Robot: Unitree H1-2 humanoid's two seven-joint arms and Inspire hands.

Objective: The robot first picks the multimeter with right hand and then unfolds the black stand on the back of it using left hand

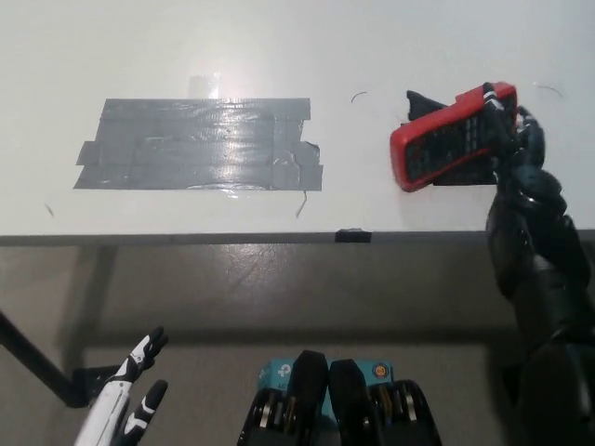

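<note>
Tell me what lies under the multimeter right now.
The multimeter, held in the right hand, hangs above the white table. A patch of black tape shows beneath its lower edge; the rest of that patch is covered by the meter.

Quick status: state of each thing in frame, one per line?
multimeter: held off the table, lying crosswise, stand visibly unfolded
right robot hand: shut on the multimeter's right end
left robot hand: open, resting low at lower left, below table edge
grey tape patch: stuck flat on table
</note>
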